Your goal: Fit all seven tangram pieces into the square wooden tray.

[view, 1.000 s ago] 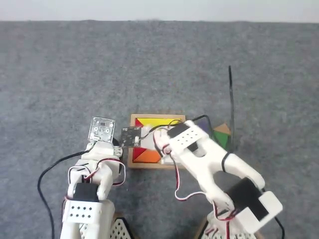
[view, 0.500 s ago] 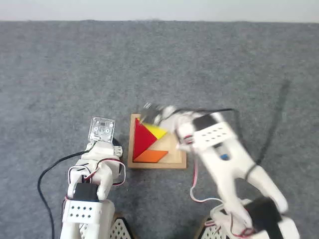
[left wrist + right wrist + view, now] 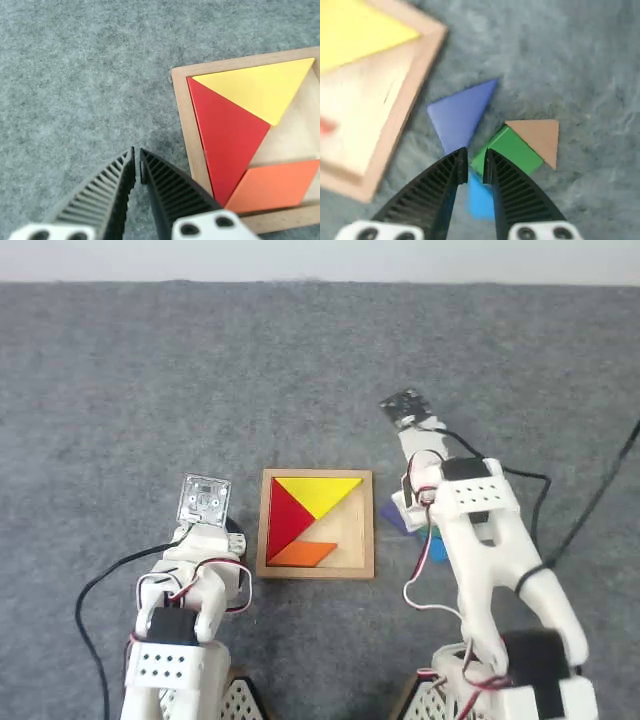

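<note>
Square wooden tray (image 3: 369,530) at the middle of the grey, felt-like table (image 3: 150,370), between the two arms. It holds three pieces: a yellow triangle (image 3: 318,493) along the far edge, a red triangle (image 3: 288,520) along the side towards the left arm, and an orange parallelogram (image 3: 302,554) at the near edge; the rest of its floor is bare wood.

Four loose pieces lie clustered on the table just beside the tray, on the right arm's side: a dark blue triangle (image 3: 462,114), a green square (image 3: 512,150), a tan triangle (image 3: 537,137) and a light blue piece (image 3: 480,197). The right gripper (image 3: 474,155) hangs over this cluster, jaws barely parted and grasping nothing; its fingers cover most of the light blue piece, whose shape cannot be made out. In the high view the right arm hides most of the cluster.

The left gripper (image 3: 137,152) rests over bare table beside the tray's corner, jaws closed and empty. A black cable (image 3: 590,510) trails off at the right edge. A pale wall (image 3: 320,260) borders the table's far side.
</note>
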